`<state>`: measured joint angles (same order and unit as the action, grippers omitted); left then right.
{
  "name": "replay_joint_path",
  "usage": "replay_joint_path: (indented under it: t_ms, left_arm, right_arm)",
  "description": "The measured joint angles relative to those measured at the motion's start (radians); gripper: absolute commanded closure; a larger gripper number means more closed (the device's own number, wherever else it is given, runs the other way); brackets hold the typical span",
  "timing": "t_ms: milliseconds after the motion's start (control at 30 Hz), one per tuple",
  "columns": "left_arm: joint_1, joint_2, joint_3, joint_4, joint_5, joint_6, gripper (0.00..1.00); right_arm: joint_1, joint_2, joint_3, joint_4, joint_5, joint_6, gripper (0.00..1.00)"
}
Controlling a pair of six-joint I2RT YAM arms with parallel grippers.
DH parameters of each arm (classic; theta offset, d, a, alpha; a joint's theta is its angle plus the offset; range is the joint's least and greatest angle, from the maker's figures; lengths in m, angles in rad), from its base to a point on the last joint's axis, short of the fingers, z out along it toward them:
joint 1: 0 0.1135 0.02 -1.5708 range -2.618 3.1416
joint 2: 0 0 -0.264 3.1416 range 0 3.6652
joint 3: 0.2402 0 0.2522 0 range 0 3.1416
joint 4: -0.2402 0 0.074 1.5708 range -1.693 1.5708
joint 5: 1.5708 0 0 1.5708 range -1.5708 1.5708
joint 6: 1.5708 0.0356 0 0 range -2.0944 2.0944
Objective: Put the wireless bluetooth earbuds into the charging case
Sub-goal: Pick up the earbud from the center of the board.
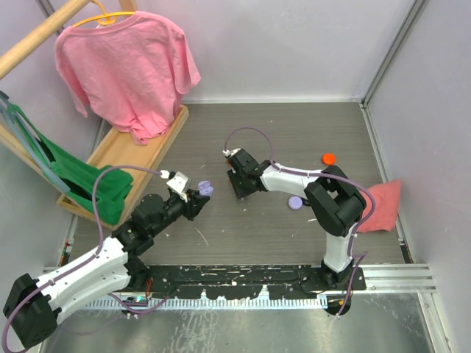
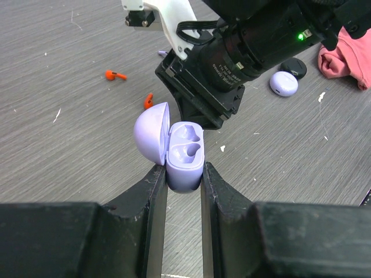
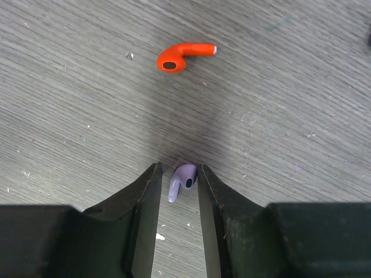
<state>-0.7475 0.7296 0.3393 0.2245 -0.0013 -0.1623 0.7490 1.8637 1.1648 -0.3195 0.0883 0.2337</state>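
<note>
My left gripper (image 2: pixel 184 174) is shut on an open lilac charging case (image 2: pixel 185 159). It holds the case above the table with the lid (image 2: pixel 152 132) swung to the left and both sockets empty. My right gripper (image 3: pixel 177 174) is down at the table just beyond the case. Its jaws stand narrowly apart around a lilac earbud (image 3: pixel 182 180) that lies flat; the bud's head touches the right finger and a gap shows on the left. A small round black case (image 2: pixel 293 66) lies farther right. No black earbuds show in these views.
An orange earbud (image 3: pixel 182 57) lies just beyond the right jaws, and another orange earbud (image 2: pixel 115 75) lies farther back. A shut lilac disc (image 1: pixel 295 201), an orange disc (image 1: pixel 328 157) and a pink cloth (image 1: pixel 379 206) are on the right. A wooden rack with a pink shirt (image 1: pixel 125 70) stands at the back left.
</note>
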Motion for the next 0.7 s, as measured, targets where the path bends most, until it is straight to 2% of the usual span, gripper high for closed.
replay_joint_path:
  t_ms: [500, 700]
  left_arm:
    - [0.0, -0.018, 0.0, -0.006, 0.0, 0.0, 0.98]
    - [0.0, -0.043, 0.0, -0.006, 0.0, 0.003, 0.97]
  right_arm:
    - [0.047, 0.037, 0.076, -0.13, 0.053, -0.022, 0.67]
    - [0.048, 0.039, 0.082, -0.139, 0.051, -0.03, 0.77]
